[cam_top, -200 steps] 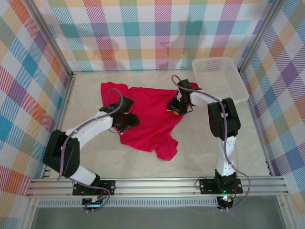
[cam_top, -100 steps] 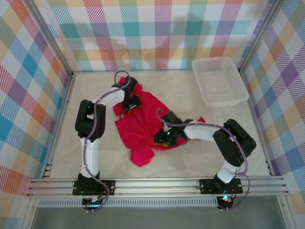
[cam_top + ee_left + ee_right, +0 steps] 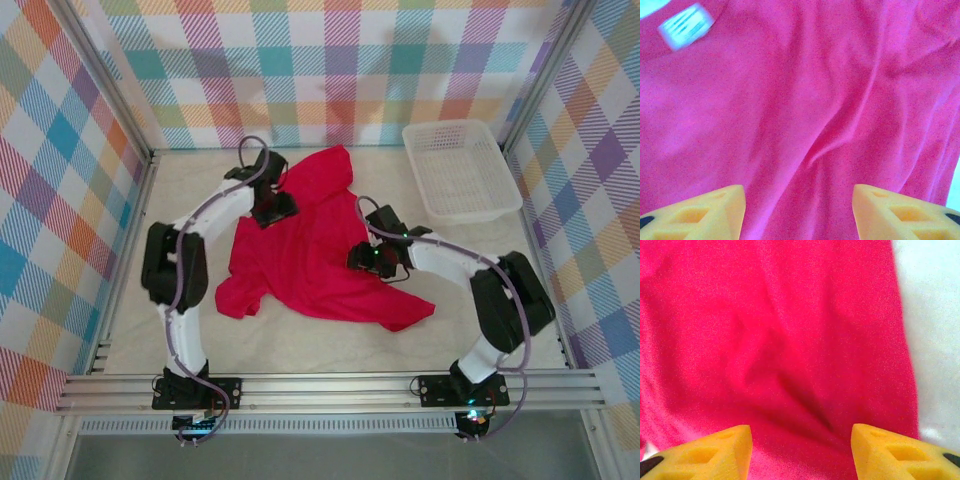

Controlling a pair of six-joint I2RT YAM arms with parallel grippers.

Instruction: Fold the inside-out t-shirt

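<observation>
Compared with half a second ago, finds the inside-out t-shirt spread wider and flatter across the bench; poises left fingers over its far side, right fingers over its right side, both pairs parted wide, gripping nothing

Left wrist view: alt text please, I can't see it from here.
A wrinkled red t-shirt lies beneath the left tool, whose two yellow fingers stand open. A small white label sits at the upper left.

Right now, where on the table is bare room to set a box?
Free: the pale table between the red fabric t-shirt and the metal front rail; a far gap between shirt and white plastic basket. Crowded: the middle, around left gripper and right gripper.
</observation>
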